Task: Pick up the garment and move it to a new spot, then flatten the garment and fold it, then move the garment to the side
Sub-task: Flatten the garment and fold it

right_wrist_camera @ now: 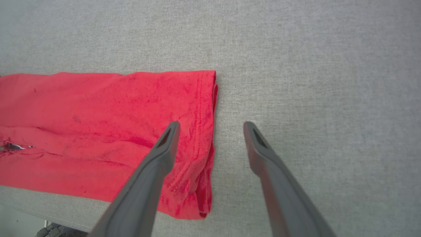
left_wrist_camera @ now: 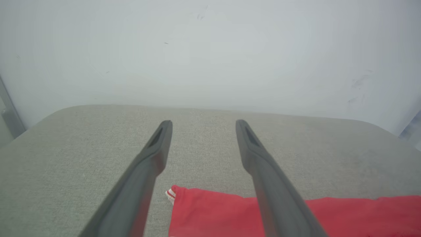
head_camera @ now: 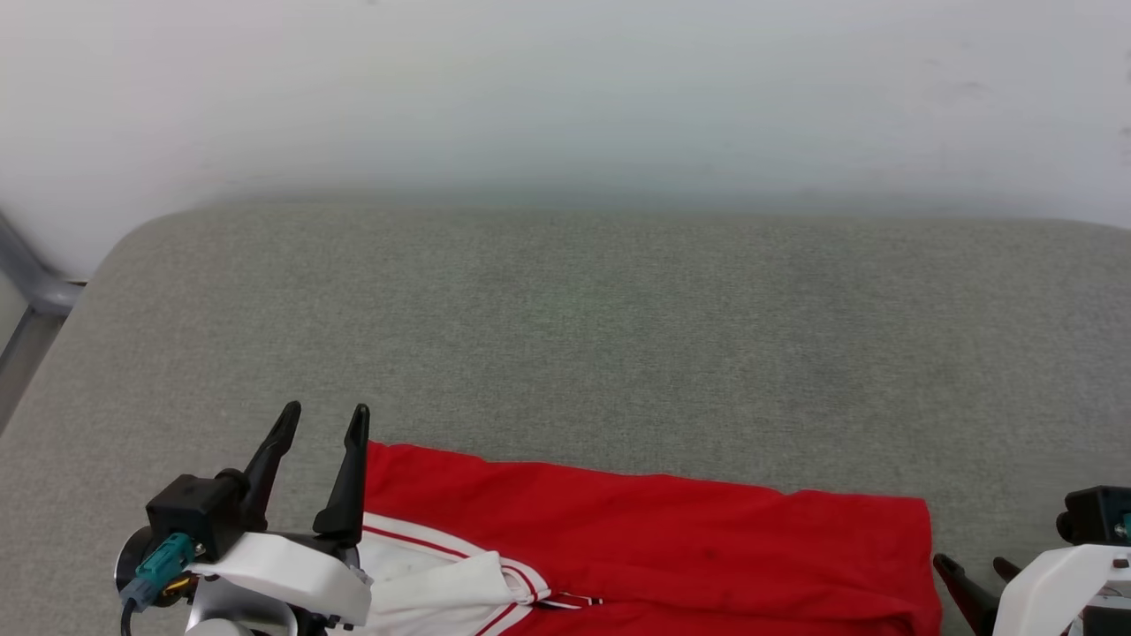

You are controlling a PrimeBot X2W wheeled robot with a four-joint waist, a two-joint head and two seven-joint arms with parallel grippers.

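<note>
The garment (head_camera: 671,539) lies folded into a long red band along the near edge of the grey cushioned surface (head_camera: 565,336), a white sleeve with striped trim showing at its left end. My left gripper (head_camera: 322,422) stands open at the band's left end, its fingers pointing away from me with nothing between them. In the left wrist view the red cloth (left_wrist_camera: 217,214) lies below and between the spread fingers. My right gripper (head_camera: 970,565) sits just past the band's right end. It is open in the right wrist view, straddling the hemmed right edge (right_wrist_camera: 200,131) without gripping it.
A pale wall (head_camera: 565,88) rises behind the grey surface. A grey metal frame (head_camera: 31,291) stands at the far left. The near edge of the surface (right_wrist_camera: 33,212) runs just under the garment, with floor below it.
</note>
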